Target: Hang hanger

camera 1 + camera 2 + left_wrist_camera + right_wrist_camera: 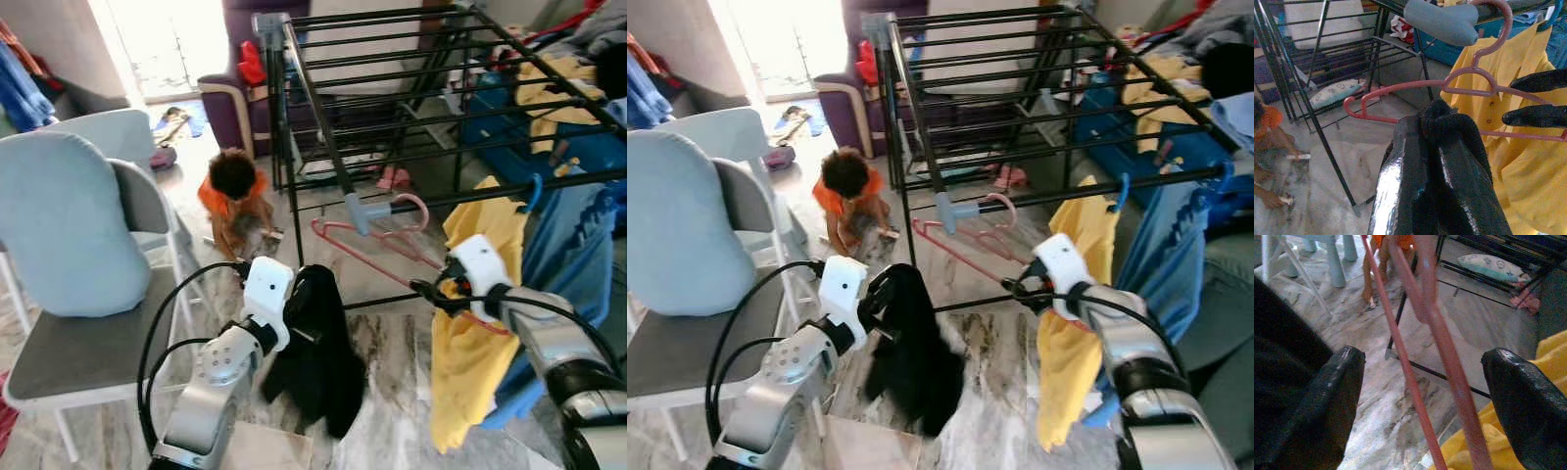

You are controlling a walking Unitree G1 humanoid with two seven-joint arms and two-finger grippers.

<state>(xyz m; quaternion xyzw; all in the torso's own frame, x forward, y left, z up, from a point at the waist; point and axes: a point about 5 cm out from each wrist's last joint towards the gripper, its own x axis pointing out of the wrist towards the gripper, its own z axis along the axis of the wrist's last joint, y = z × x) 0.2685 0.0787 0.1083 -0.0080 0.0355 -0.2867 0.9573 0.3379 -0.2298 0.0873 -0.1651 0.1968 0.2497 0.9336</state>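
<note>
**At the rack's front rail: pink hanger hooked, right tool spread around it**

Beside the grey corner joint (364,210) of the black drying rack (392,98), the pink hanger (377,250) had its hook over the front rail, and its triangle sloped down toward my right tool (427,290). In the right wrist view the two black fingers (1327,396) stood wide apart with the hanger's pink bars running between them; I could see no pad pressing on either bar, so I judged the hanger to be loose in that gap, carried by the rail and not by me.

My left tool (299,304) was closed on a black garment (318,357), which hung from it in a bunched fold toward the marble floor (392,338), well below the hanger. A yellow shirt (470,343) on a blue hanger (532,191) hung just beside my right arm, touching or nearly touching it.

To do this step well, I judged I should check that the hook sat fully over the rail before drawing the right tool back, and pull straight out along the fingers so that neither tip snagged a bar and tipped the hanger off. I would also keep that arm from dragging the yellow shirt. A small person in orange (233,196) crouched on the floor to the left of the rack, near a pale blue chair (69,235), so slow, short moves seemed wise.
</note>
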